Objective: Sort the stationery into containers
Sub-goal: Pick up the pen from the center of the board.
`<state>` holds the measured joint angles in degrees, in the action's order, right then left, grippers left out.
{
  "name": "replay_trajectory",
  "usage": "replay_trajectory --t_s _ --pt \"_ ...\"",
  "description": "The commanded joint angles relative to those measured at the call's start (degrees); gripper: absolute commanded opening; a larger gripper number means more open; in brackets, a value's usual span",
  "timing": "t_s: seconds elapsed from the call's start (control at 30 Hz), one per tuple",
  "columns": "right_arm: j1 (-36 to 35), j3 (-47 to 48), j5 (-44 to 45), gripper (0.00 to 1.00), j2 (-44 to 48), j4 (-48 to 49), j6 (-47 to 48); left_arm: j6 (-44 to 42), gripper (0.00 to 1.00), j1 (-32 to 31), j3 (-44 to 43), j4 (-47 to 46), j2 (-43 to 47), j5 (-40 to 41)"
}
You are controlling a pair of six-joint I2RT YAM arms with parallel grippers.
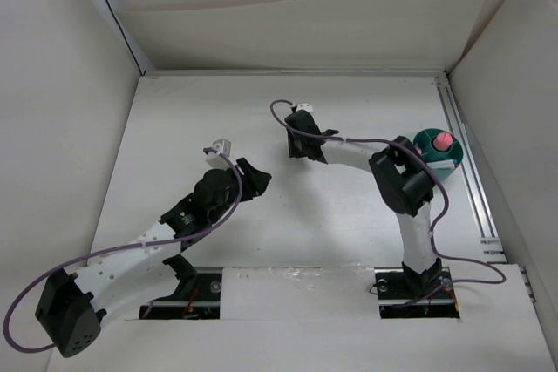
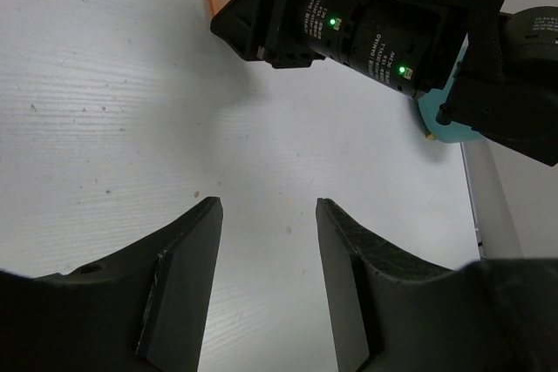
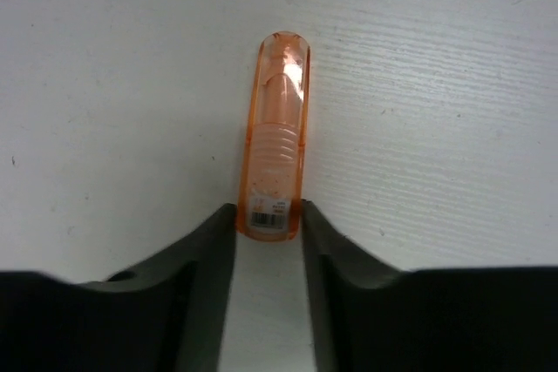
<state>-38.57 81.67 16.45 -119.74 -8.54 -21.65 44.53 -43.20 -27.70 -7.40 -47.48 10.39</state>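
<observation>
Orange tube [image 3: 277,128] flat on the table [image 3: 453,67], clear plastic, rounded at the far end, a small printed label at the near end. Its long axis runs straight out from the right gripper [image 3: 268,217], in line with the fingers, so the near end sits right between them and the rest lies out in front. The right arm is plainly the closer one. From the left wrist camera the same piece shows only as an orange sliver at the top, beyond the right arm's black body.

The right jaws are narrowed to the tube's width, one tip on each side of the labelled end, both touching by the look of it. It's a grip on the very end, not the middle, and the tube is not lifted yet. My read: with that much hanging forward, it could droop or swivel on the way up.

The left gripper [image 2: 266,215] is partly open, nothing between its fingers, only bare table under it.

Out to the right sits the teal organizer [image 1: 425,139], a pink piece [image 1: 442,139] standing in it. That's where I'd judge the tube is headed.
</observation>
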Motion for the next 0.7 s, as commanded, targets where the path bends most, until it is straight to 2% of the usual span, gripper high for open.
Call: replay_trajectory --t_s 0.0,0.07,0.1,0.17,0.23,0.5,0.67 --pt "0.1 2.5 1.8 0.34 -1.3 1.4 -1.6 -0.8 0.44 0.1 -0.6 -0.7 1.0 0.5" --pt "0.1 2.5 1.8 0.27 -1.9 1.4 -2.3 -0.8 0.44 0.1 -0.6 -0.7 1.0 0.5" --pt "0.1 2.5 1.8 0.17 -1.9 1.4 -2.3 -0.8 0.44 0.1 -0.6 -0.7 1.0 0.5" --pt "0.1 2.5 1.3 0.12 -2.4 1.4 -2.3 -0.8 0.44 0.1 -0.6 -0.7 1.0 0.5" --pt "0.1 2.5 1.3 0.00 -1.8 1.4 -2.9 -0.8 0.44 0.1 -0.6 -0.7 1.0 0.5" --pt "0.1 -5.8 0.3 0.00 11.5 4.8 -3.4 -0.8 0.44 0.1 0.5 -1.9 0.5 -0.5" --pt "4.3 -13.3 -3.2 0.00 22.9 4.8 -6.4 -0.2 0.44 0.1 0.5 -3.1 -0.6 -1.9"
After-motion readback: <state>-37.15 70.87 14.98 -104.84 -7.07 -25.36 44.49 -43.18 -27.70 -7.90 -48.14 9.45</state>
